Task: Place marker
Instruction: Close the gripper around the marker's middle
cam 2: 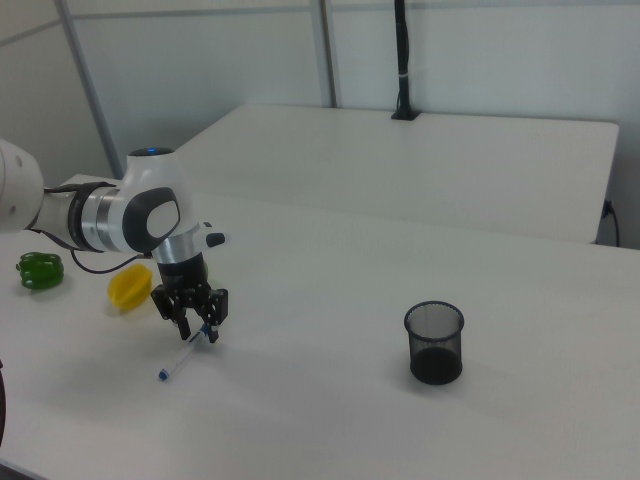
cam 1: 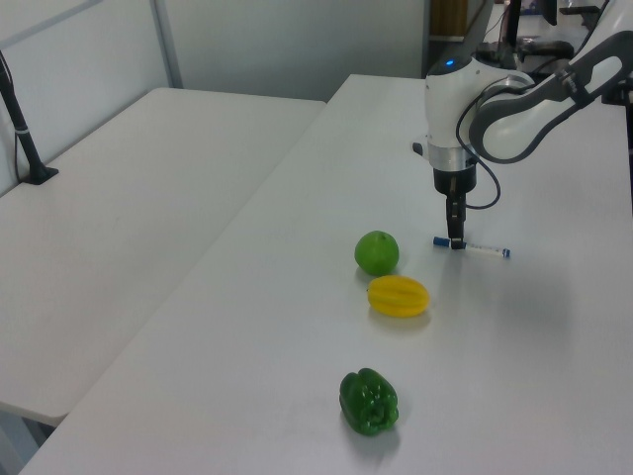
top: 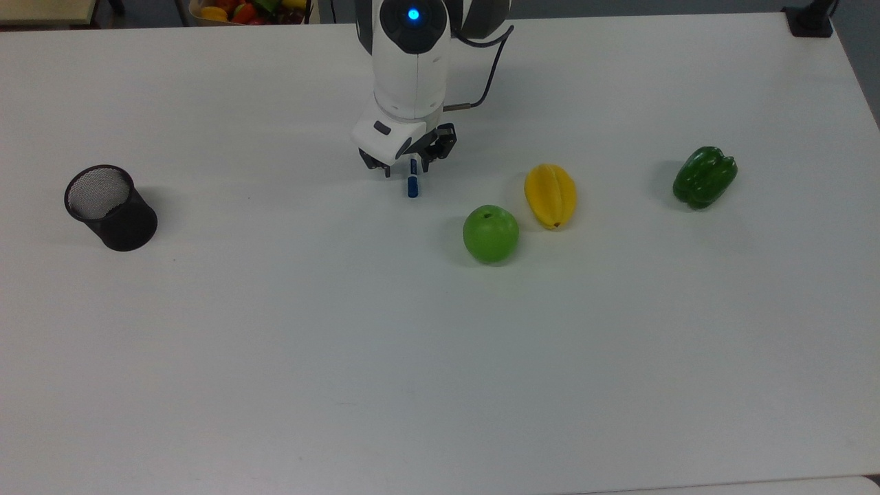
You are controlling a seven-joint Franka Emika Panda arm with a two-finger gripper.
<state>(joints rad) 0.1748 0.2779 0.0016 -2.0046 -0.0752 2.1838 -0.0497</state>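
Gripper: pointing straight down at the table, fingers apart (top: 406, 167), one on either side of the pen; also seen low over the pen in the left view (cam 1: 456, 237) and the right view (cam 2: 197, 331).
Contact: fingertips look down at table level; whether they touch the pen cannot be told.
Pen: lying flat on the white table (top: 440, 357), white barrel with blue cap (top: 412, 184); cap end sticks out below the gripper in the top view. In the left view the barrel runs from the gripper toward the left view's right (cam 1: 477, 247). In the right view the free end with its small blue tip points toward the lower left of the right view (cam 2: 180, 361).
Apple (cam 1: 377, 252): green, near the gripper, down and to the top view's right of it (top: 490, 234); in the left view it sits to the left view's left of the gripper.
Yellow fruit: ribbed, just beside the apple, not touching it, farther toward the top view's right (top: 550, 195); in plain view just left of the gripper in the right view (cam 2: 128, 287).
Green pepper: well apart from the gripper, far toward the top view's right (top: 704, 177).
Mesh cup: black, upright, well apart from the gripper toward the top view's left (top: 110, 207); toward the right view's right (cam 2: 434, 343).
Arm: white, blue light lit on its top (top: 412, 14).
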